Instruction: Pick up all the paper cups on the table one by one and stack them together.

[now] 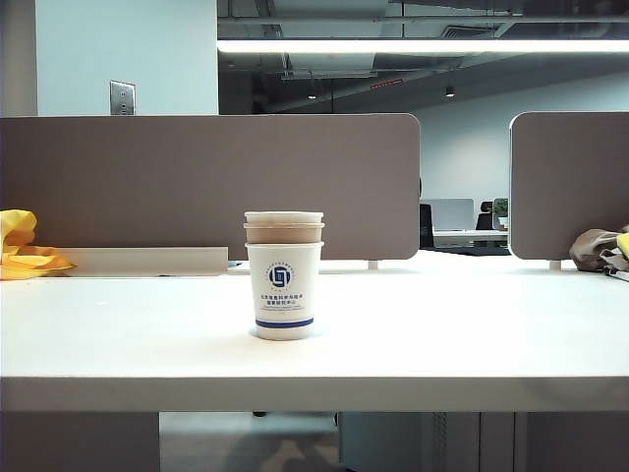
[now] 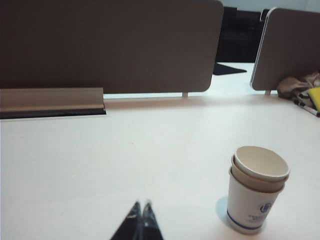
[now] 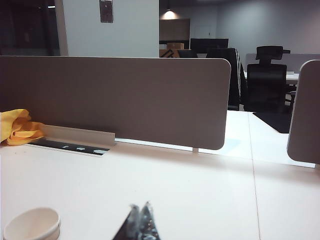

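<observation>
- Fingers pressed together, empty: left (image 2: pixel 141 206) and right (image 3: pixel 140 208), each at its wrist frame's bottom edge.
- Cups (image 1: pixel 283 275) stand nested mid-frame on the desk (image 1: pixel 472 334).
- Stacking looks finished; I'd only retreat.

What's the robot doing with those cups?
Nothing is being held right now. The three paper cups stand nested in one stack on the white table: a white one outside, the brown one inside it, another white on top. The left gripper and right gripper are both shut and empty, away from the stack.
</observation>
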Tool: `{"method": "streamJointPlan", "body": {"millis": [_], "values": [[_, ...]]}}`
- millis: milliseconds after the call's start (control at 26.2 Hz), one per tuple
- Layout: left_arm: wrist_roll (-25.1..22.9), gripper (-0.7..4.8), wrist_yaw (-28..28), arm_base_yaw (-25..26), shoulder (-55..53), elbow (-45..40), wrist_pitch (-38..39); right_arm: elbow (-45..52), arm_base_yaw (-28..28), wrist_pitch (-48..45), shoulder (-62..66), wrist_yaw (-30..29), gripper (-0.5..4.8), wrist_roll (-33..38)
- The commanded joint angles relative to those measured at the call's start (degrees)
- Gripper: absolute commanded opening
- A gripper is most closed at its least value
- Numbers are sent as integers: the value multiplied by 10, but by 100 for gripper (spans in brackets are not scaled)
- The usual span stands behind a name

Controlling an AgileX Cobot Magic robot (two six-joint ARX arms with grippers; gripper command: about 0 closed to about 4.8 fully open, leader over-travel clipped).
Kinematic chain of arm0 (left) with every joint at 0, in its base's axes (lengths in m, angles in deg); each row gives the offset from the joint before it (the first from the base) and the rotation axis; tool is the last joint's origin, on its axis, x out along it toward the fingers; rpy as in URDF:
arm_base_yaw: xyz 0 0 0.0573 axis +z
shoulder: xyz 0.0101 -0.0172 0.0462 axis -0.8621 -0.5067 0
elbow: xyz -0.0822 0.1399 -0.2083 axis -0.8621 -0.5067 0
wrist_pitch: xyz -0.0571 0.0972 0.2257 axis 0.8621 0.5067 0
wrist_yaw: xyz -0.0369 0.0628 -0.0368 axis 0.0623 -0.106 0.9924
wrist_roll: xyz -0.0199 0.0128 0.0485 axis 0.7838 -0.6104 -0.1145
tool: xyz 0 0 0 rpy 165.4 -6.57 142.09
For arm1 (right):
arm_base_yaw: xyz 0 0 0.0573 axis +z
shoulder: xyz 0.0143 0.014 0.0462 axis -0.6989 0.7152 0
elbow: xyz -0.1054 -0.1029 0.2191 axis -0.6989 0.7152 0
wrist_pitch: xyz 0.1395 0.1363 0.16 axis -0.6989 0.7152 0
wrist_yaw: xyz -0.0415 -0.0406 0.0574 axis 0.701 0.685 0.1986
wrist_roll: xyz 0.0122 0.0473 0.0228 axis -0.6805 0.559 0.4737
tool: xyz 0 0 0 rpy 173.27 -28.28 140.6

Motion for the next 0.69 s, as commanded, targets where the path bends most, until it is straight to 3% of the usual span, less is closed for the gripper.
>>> {"method": "streamJointPlan", "body": {"millis": [38,381,687], "values": [[0,-6,0,0,23,-3,-9,27,0,-6,-35,1,-1,-1],[0,-6,0,0,39,-14,-9,93,-7,-5,-103,1,-1,-1],[0,-6,0,0,40,-50,-14,135,-103,3,-156,1,-1,-1]]}}
